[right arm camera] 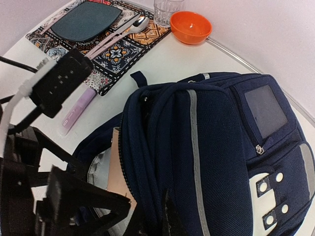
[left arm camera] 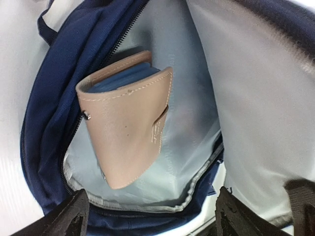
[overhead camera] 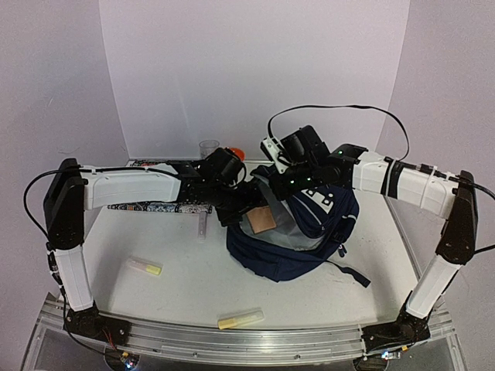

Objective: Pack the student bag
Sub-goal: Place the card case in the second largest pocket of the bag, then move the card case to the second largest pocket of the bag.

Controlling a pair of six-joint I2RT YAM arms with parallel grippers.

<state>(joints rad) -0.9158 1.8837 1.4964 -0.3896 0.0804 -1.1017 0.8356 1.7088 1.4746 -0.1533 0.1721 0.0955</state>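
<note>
The navy-blue student bag (overhead camera: 317,224) lies in the middle of the table with its main pocket open and its grey lining (left arm camera: 197,123) showing. A tan leather case (left arm camera: 128,132) with blue inside lies in the pocket, free of any finger; it also shows in the top view (overhead camera: 261,220). My left gripper (left arm camera: 155,221) is open, right over the bag's mouth, a finger (left arm camera: 69,216) on each side. My right gripper (right arm camera: 165,219) is shut on the bag's upper zip edge (right arm camera: 147,147) and holds it up.
A patterned placemat (right arm camera: 123,49) with a dark plate (right arm camera: 86,20) and a spoon (right arm camera: 125,32) lies at the back left. A glass (right arm camera: 167,10) and an orange bowl (right arm camera: 191,27) stand at its right end. A purple pen (right arm camera: 76,110) lies beside the mat. Two yellow markers (overhead camera: 145,267) (overhead camera: 240,318) lie near the front.
</note>
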